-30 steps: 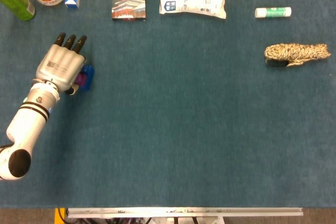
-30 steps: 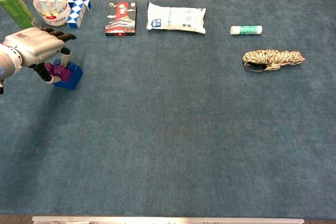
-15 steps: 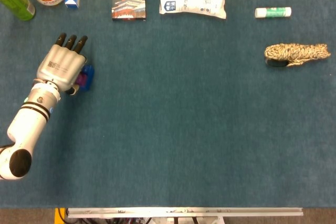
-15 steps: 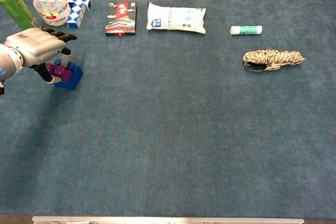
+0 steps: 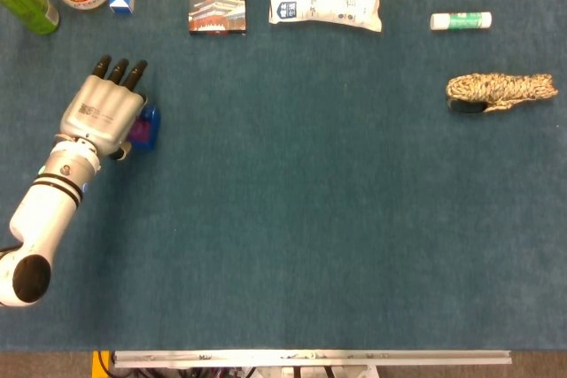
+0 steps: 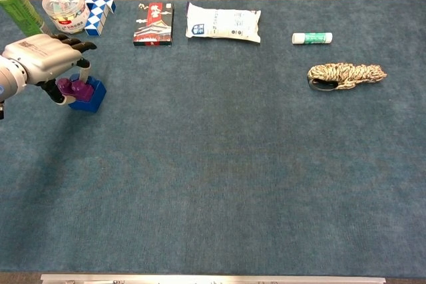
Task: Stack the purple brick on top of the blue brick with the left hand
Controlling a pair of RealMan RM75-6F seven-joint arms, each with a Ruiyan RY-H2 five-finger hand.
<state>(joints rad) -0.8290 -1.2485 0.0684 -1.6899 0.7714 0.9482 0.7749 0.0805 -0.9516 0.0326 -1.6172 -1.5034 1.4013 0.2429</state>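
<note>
The blue brick (image 6: pixel 89 95) stands on the carpet at the far left, and the purple brick (image 6: pixel 74 88) sits on its top. My left hand (image 6: pixel 41 59) hangs over both, its thumb and a finger pinching the purple brick. From the head view the left hand (image 5: pixel 104 112) covers most of the pair; only a sliver of the purple brick (image 5: pixel 139 131) and the blue brick's right edge (image 5: pixel 151 126) show. My right hand is in neither view.
Along the far edge stand a green can (image 6: pixel 18 8), a clear tub (image 6: pixel 64 10), a blue-white box (image 6: pixel 99 15), a red packet (image 6: pixel 153 23) and a white pouch (image 6: pixel 223 22). A glue stick (image 6: pixel 311 38) and a rope coil (image 6: pixel 346 74) lie at the right.
The purple brick has shifted slightly onto the blue brick, which sits a touch higher in view. The left hand has barely moved.
</note>
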